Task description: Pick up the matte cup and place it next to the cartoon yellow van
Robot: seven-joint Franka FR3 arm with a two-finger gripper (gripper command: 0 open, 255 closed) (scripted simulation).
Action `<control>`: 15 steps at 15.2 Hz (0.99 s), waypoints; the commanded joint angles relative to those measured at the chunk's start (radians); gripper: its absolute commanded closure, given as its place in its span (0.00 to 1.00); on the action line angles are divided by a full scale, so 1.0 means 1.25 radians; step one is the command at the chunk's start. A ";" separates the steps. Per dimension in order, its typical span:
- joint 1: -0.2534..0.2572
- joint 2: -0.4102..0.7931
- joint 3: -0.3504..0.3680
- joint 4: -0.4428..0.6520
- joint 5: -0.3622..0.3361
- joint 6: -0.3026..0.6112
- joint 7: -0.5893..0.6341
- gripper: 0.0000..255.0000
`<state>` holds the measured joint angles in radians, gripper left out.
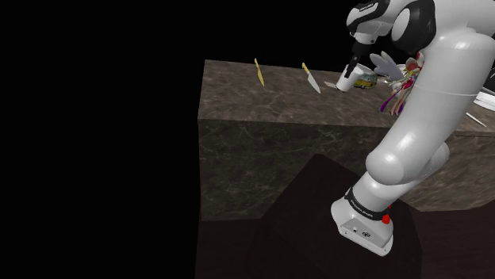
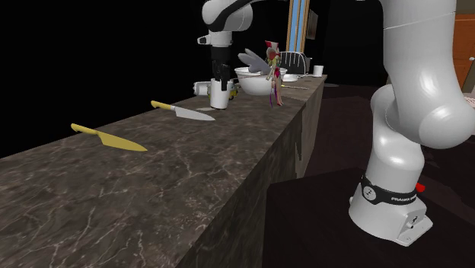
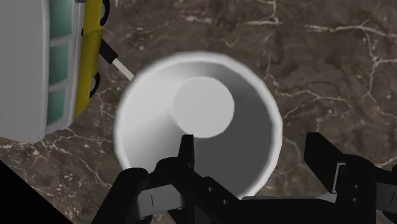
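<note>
I am looking along the dark marble counter from the shoulder view's left. An all-yellow knife is lying there, then a knife with a yellow handle and pale blade. Right of them the cup is standing on the counter's far part, with the yellow van just beside it on the right.

The gripper is hanging directly over the cup, pointing down into it. In the wrist view the gripper is open, its fingers straddling the cup's wall. One finger is sitting inside the mouth and the other is standing outside, clear of the rim. I am not seeing either one pressing on the wall.

The cup is showing plain white-grey, dull, round, narrowing to a flat bottom.

The wrist view is giving me the van's grey roof, teal windows and yellow side. The second exterior view is giving me the cup upright under the gripper, with a white bowl and a winged doll to its right.
</note>
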<state>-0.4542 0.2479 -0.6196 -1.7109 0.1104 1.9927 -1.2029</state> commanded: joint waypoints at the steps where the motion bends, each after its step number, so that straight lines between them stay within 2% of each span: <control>1: 0.000 0.000 0.000 0.000 0.000 0.000 0.000 0.00; 3: 0.000 0.000 0.000 0.000 0.000 0.000 0.000 0.00; 7: 0.005 -0.024 -0.004 0.074 -0.017 -0.093 0.011 0.00; 15: 0.005 -0.024 -0.004 0.074 -0.017 -0.093 0.011 0.00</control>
